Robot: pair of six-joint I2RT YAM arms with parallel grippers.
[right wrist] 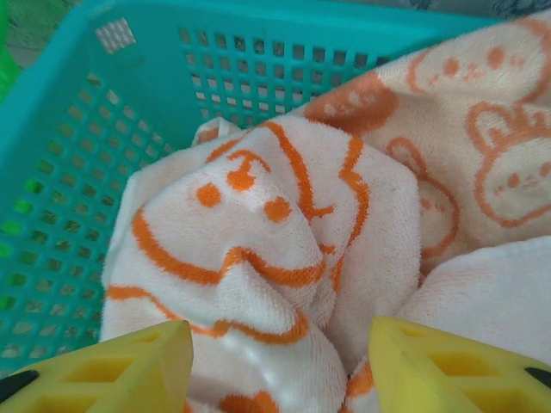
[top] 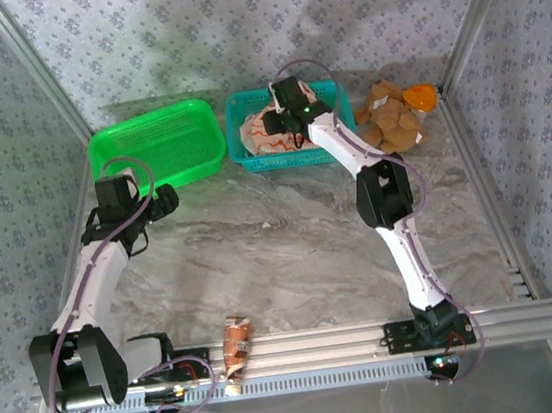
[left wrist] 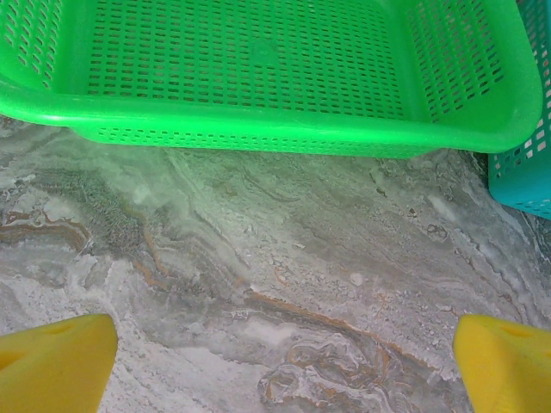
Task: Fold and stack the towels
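R claw half-spread astride peach towel in teal basket, likely for pick-up; grip not yet firm. L claw wide, empty.

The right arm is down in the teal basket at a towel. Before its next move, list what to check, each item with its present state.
1. Right jaws straddle a fold of the pale peach terry towel with orange animal prints: ok.
2. Firm grip on that fold: not yet.
3. Towel out of the teal perforated plastic basket: not ok, it lies inside.
4. Left jaws wide open, holding nothing: ok.
5. Marble-patterned table in front of the green perforated plastic basket free for folding: ok.
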